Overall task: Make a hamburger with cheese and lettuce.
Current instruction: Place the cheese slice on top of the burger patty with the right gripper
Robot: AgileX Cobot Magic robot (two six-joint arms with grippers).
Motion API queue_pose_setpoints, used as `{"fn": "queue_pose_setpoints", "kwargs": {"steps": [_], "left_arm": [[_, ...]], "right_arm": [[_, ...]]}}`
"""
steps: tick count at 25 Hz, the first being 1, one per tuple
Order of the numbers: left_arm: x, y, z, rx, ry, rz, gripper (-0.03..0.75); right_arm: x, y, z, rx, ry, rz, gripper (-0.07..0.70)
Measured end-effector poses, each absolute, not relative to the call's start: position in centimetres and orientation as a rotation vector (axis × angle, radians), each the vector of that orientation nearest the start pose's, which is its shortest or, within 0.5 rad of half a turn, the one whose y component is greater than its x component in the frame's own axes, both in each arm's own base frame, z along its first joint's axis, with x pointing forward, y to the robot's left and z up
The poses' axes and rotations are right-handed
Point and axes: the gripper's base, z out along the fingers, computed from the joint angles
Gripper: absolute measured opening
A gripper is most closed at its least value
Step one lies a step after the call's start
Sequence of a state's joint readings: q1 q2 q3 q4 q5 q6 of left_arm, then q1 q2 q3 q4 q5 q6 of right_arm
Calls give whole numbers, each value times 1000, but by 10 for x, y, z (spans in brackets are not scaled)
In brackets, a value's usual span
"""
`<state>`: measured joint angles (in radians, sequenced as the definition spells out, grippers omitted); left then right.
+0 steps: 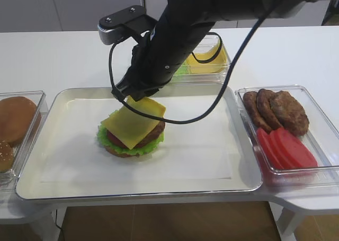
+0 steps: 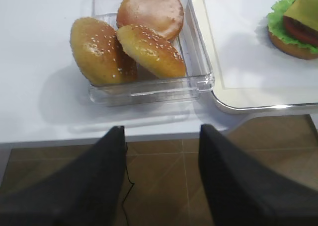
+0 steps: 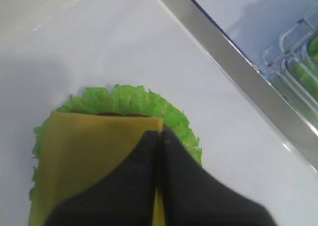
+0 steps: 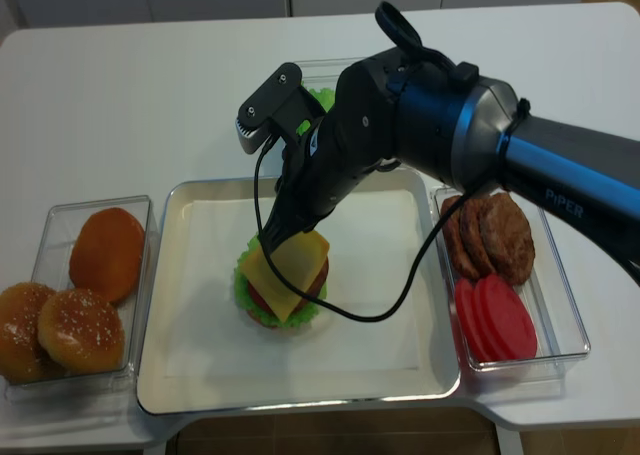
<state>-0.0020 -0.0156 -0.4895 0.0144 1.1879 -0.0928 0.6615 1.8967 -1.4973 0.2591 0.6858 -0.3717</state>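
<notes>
Lighting bright, even, overhead. Soft shadows under the arm point(image 1: 175, 45); glare on the tray point(image 1: 32, 190) rim. Wrist-view fingers point(image 3: 149, 186) blurred.

A white counter point(image 1: 63, 55) is filling most of both high views, its glossy top catching soft, even light. Pale grey cabinet fronts point(image 1: 79, 8) are standing behind it along the far edge. Below the near edge, a brown tiled floor point(image 2: 164, 171) is showing, with thin grout lines crossing it squarely.
</notes>
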Motion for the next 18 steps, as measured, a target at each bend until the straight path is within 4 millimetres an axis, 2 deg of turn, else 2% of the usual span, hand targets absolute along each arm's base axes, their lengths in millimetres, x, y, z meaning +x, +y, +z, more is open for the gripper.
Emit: {"fn": "queue_pose_setpoints", "kwargs": {"steps": [12, 14, 18], "left_arm": [[-12, 1, 264, -100, 2164, -37, 358], [-12, 1, 264, -100, 2164, -37, 358], [-12, 1, 264, -100, 2164, -37, 358]], "right_arm": [[326, 272, 242, -1104, 2347, 388, 11], [326, 272, 242, -1093, 2353, 388, 44], [326, 271, 241, -1090, 2356, 373, 186]]}}
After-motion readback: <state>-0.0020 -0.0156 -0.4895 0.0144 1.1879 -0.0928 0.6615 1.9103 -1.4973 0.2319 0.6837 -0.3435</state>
